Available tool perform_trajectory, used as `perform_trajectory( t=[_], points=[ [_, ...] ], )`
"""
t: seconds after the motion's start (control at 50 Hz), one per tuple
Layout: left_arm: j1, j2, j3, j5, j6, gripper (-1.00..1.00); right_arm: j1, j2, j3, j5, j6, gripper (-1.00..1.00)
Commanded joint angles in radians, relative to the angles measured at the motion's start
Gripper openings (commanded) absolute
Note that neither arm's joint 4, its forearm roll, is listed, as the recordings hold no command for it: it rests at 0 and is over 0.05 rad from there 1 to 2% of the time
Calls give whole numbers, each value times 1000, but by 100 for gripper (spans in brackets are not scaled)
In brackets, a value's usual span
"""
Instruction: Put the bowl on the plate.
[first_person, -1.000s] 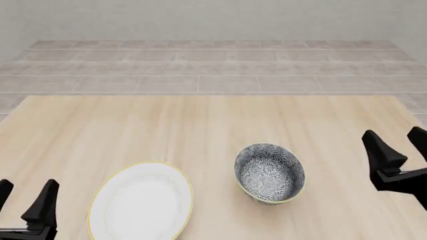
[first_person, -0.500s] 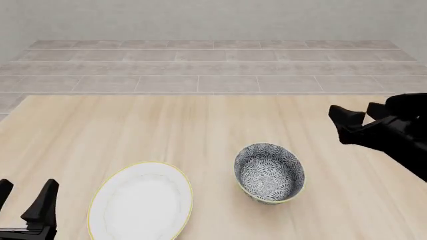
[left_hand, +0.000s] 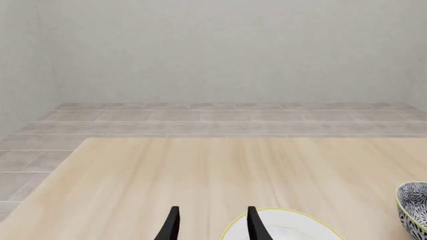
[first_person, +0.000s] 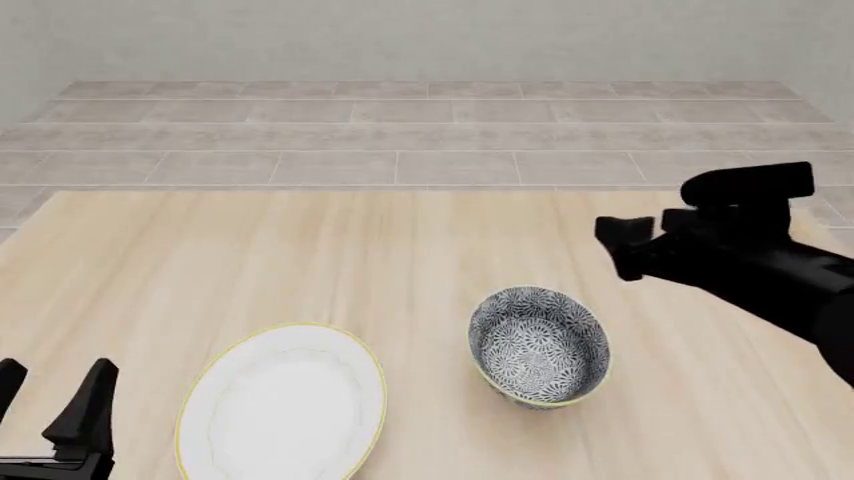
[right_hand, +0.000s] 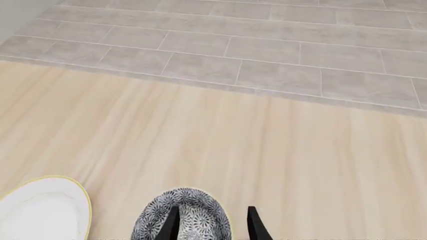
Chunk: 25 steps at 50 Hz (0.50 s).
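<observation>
One bench (first_person: 400, 260), light wood, with a grey tiled floor (first_person: 400, 130) past its far edge. Two arms, two claws.

Right arm (first_person: 761, 265), the biggest dark shape, comes in from the right and reaches out over the bench. Right claw (first_person: 617, 240) hangs in the air, beyond the bowl and a little to its right, not touching it. In the right wrist view its two fingers (right_hand: 171, 225) stand apart with nothing between them; the bowl (right_hand: 181, 216) sits right under the tips.

One plate (first_person: 283, 403), white with thin yellow rim, lies flat on the bench just to the right of the left claw (first_person: 51, 405), nothing on it. One bowl (first_person: 539, 346), blue-grey floral, upright on the bench, beside the plate on its right, apart from it, not on it.

Left claw is low at the near left corner, fingers (left_hand: 173, 227) apart, holding nothing; plate rim (left_hand: 283, 227) is next to its tips.
</observation>
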Motion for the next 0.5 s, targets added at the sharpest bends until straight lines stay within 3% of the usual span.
perform_trajectory(
  t=[0.02, 0.22, 0.5],
  points=[
    [0, 0, 0, 0, 0, 100, 1, 42, 1, -8, 17, 100],
    [0, 0, 0, 0, 0, 100, 6, 74, 32, -45, 43, 100],
    [0, 0, 0, 0, 0, 100, -8, 94, 59, -78, 33, 100]
  ],
)
